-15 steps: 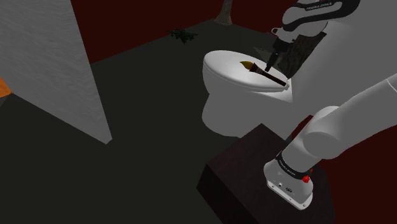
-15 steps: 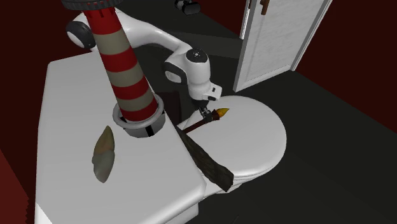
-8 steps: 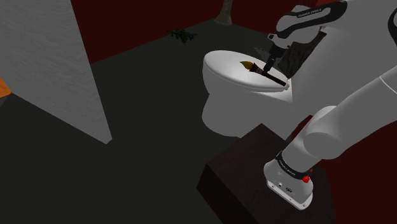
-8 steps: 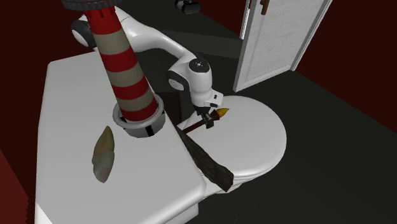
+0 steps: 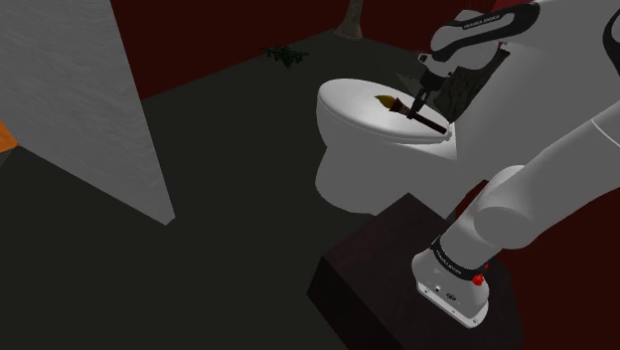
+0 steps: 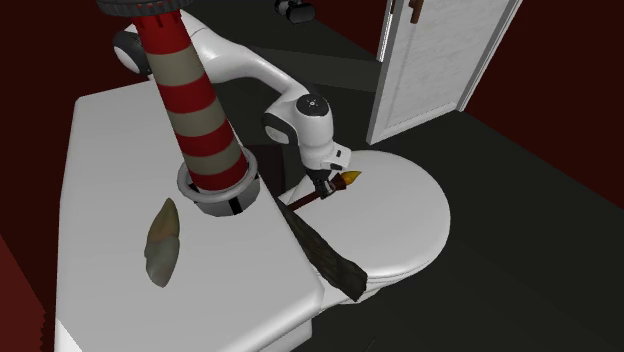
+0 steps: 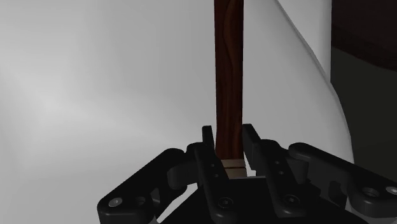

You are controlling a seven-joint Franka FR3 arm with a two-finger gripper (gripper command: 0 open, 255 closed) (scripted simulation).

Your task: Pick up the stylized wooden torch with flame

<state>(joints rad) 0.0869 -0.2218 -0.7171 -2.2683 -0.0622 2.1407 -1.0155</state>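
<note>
torch (image 7: pixel 228 76): 1 (brown wooden handle) | gripper (image 7: pixel 229 151): 1; clamped on the torch | toilet (image 5: pixel 348 104): 1; white

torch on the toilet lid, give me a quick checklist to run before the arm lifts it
1. Fingers on both sides of the torch handle: ok. The wrist view shows them clasping the wood by its pale band.
2. Gripper centred along the torch: not ok. It holds near the flame end, and the long handle sticks out, so it may tip.
3. Torch resting flat on the toilet lid: ok, as far as the shoulder view shows.
4. Handle's far end free of the dark rough piece behind the lid: cannot tell.
5. Striped lighthouse clear of the gripper: ok. It stands apart on the tank.
</note>
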